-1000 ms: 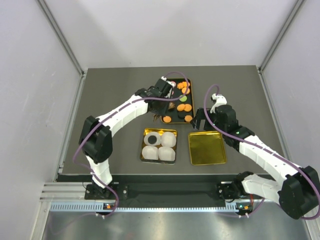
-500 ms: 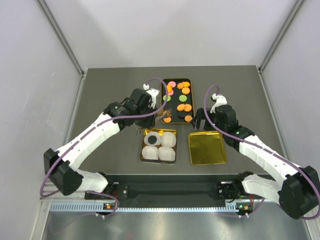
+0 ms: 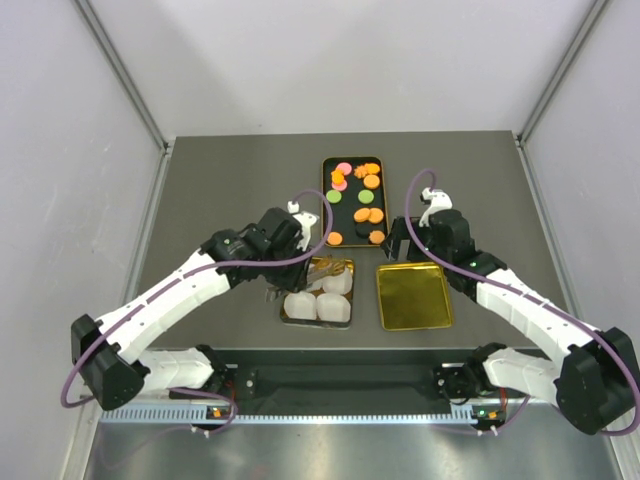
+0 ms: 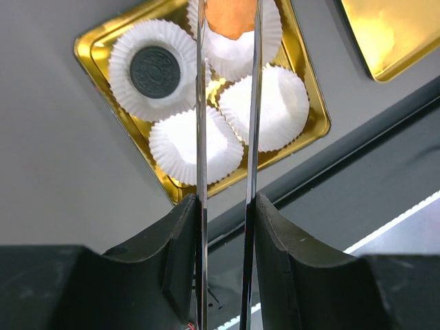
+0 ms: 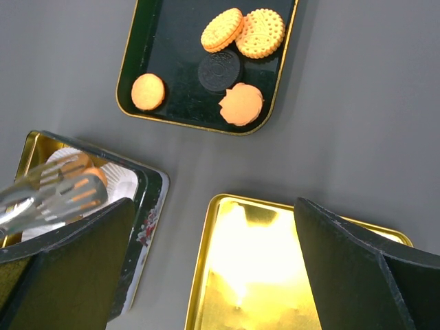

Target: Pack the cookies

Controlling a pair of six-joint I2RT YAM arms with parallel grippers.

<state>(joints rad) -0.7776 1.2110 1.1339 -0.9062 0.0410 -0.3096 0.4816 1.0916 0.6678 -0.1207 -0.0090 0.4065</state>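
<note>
Now left hand clamps orange cookie above gold tin; right hand spread apart.

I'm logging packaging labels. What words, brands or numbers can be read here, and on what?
None can be read.
Black sandwich cookie: embossed marks, too blurred to read.
Outer wall of the gold tin: a printed pattern, too small to read.

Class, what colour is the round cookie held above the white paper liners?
Orange; the round cookie shows best in the left wrist view.
</note>
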